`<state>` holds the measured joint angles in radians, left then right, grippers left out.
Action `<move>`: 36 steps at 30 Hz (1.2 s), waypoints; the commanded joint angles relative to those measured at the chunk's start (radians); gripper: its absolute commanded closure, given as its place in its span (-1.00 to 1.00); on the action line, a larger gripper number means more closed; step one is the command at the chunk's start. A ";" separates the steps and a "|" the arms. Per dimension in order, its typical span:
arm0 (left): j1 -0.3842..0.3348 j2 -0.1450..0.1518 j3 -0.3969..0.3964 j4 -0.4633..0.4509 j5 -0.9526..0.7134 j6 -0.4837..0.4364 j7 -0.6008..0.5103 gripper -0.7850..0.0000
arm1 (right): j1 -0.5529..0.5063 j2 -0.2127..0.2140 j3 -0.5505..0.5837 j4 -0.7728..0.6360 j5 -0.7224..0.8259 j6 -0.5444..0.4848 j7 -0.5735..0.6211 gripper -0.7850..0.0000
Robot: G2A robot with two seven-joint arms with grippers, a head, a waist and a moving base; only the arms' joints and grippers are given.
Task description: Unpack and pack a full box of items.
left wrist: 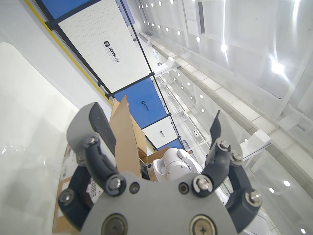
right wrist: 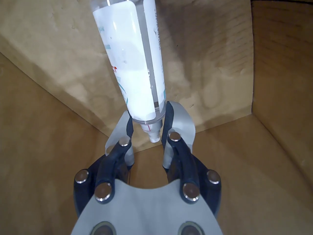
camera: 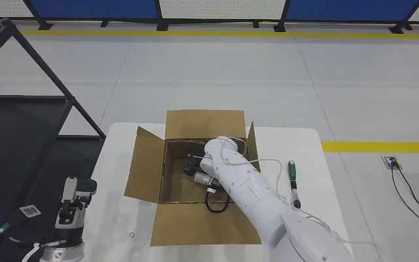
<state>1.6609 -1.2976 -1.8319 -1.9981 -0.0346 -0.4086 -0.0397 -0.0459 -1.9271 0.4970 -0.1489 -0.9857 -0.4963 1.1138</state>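
An open cardboard box (camera: 177, 226) stands in the middle of the white table, its flaps folded outward. Inside the box, my right gripper (right wrist: 147, 121) is partly open around the neck end of a clear bottle with a white label (right wrist: 133, 59). The bottle points away from the fingers toward the box's inner wall (right wrist: 207, 57). From above, the right arm (camera: 229, 167) bends down into the box and covers the right part of its inside. My left gripper (left wrist: 159, 125) is open and holds nothing; it sits off the table's left front corner (camera: 71, 196), pointing up, with the box flap (left wrist: 123, 133) ahead of it.
A green-handled ratchet wrench lies on the table (camera: 301, 141) to the right of the box. A black cable loop (camera: 216, 203) hangs at the box's front wall. A black frame (camera: 46, 85) stands to the left of the table.
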 commanded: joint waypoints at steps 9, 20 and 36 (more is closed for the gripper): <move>0.013 -0.004 0.006 -0.006 0.014 -0.008 0.018 -1.00 | -0.015 0.010 0.010 -0.034 0.003 -0.034 -0.033 -0.26; 0.033 -0.008 0.000 -0.005 0.008 -0.025 0.034 -1.00 | -0.032 0.024 0.017 -0.023 -0.004 -0.067 -0.105 0.11; 0.048 -0.013 -0.006 -0.008 0.009 -0.034 0.038 -1.00 | -0.038 0.025 0.030 -0.030 0.003 -0.063 -0.117 1.00</move>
<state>1.7080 -1.3102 -1.8380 -2.0062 -0.0252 -0.4419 0.0002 -0.0873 -1.9039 0.5244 -0.1794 -0.9855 -0.5593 1.0067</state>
